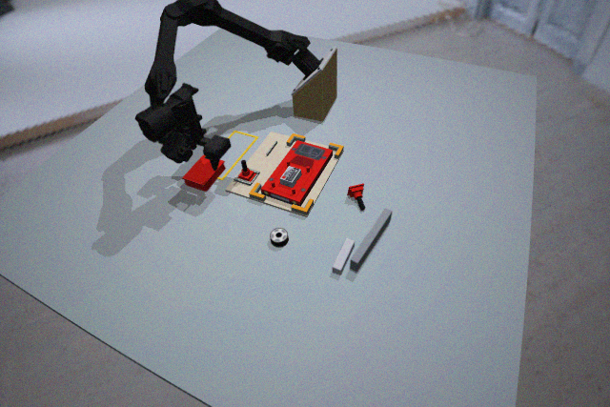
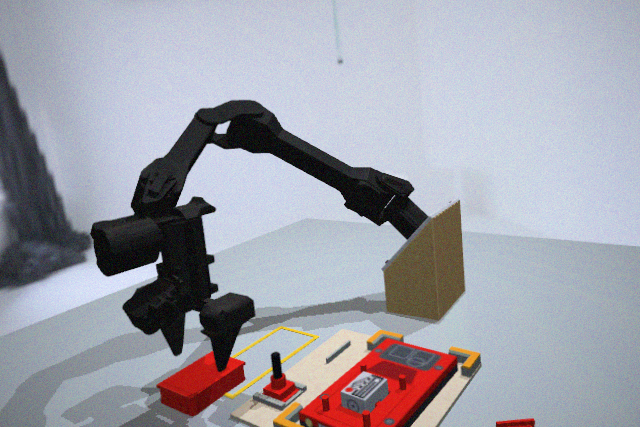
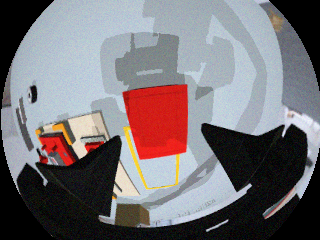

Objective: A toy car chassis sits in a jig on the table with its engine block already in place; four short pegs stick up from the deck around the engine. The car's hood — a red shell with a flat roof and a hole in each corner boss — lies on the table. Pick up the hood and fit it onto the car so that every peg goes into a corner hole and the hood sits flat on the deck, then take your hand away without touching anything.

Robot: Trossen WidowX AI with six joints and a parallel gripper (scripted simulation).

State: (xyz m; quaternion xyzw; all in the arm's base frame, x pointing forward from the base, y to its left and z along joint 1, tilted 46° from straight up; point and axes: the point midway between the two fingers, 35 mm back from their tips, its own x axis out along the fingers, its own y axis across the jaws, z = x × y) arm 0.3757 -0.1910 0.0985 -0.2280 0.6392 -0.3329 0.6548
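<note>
We see a bright red hood (image 1: 202, 172) under the black claw (image 2: 199, 347), and the car chassis (image 1: 295, 174) is red too, with a grey engine block (image 1: 291, 176) and orange corners (image 1: 301, 207) on its tan jig (image 1: 268, 156). A thin yellow outline (image 1: 239, 151) is drawn on the pale grey-blue tabletop (image 1: 394, 318). We also see a brown wedge block (image 1: 315, 90), a white bar (image 1: 342, 254) next to a grey bar (image 1: 371, 238), and a black and silver ring (image 1: 278, 235).

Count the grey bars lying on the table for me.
2. A long grey bar lies to the right of the car's jig, and a shorter, paler bar lies right beside it. No others show.
</note>
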